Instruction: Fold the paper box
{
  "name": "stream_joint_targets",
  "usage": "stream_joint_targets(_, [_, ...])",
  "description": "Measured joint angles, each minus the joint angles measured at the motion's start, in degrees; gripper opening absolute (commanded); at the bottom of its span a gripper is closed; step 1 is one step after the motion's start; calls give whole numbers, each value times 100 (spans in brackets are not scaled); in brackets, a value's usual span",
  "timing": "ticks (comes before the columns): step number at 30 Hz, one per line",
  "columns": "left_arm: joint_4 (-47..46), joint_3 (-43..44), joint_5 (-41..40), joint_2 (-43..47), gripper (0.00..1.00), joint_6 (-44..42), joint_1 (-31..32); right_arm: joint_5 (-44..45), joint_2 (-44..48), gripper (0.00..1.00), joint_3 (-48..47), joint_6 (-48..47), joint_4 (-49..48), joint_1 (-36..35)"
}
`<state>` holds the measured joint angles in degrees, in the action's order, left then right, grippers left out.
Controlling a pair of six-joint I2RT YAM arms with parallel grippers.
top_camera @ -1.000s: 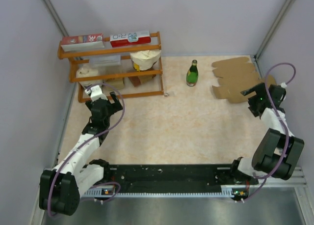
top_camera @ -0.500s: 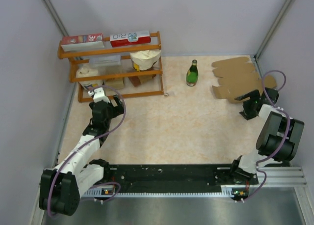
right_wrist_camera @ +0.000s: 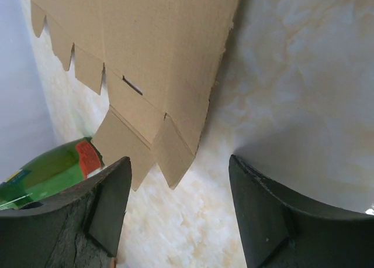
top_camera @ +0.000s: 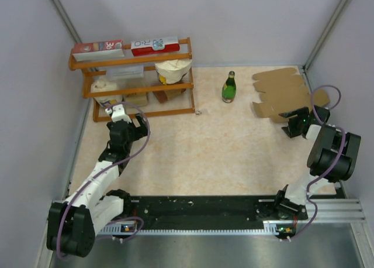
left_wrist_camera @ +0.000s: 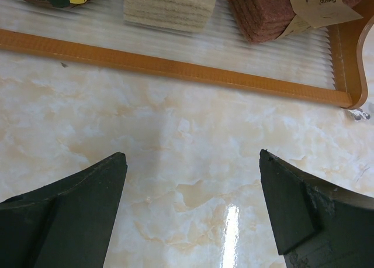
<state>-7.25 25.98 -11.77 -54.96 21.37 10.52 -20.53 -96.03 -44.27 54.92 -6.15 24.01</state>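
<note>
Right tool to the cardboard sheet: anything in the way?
Nothing visible. The right tool, jaws open, faces the paper box directly, and a corner flap of the flat sheet shows between its fingers over bare table. The green bottle stands off to one side, clear of that path.

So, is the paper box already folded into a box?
No, the paper box lies as a flat, unfolded sheet with its flaps spread out.

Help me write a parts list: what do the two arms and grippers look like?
Both the left arm and right arm have white links, bulky black joints and a looping purple cable. The left gripper and right gripper are black, each with two dark wedge-shaped fingers.
</note>
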Motion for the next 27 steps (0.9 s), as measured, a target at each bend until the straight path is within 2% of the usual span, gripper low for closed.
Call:
stream_joint_targets(5, [7, 0, 72, 37, 99, 44, 7, -92, -175, 64, 0, 175, -363, 0])
stream_joint_targets(14, [7, 0, 208, 33, 99, 81, 11, -376, -669, 46, -17, 566, -1165, 2])
stream_joint_targets(19, [7, 0, 251, 33, 99, 81, 15, -496, -863, 40, -57, 702, -1379, 2])
stream_joint_targets(24, [9, 0, 306, 33, 99, 81, 33, -492, -940, 20, -85, 708, -1386, 2])
stream_joint_targets(27, [13, 0, 341, 39, 98, 81, 42, -459, -979, 16, -81, 695, -1355, 2])
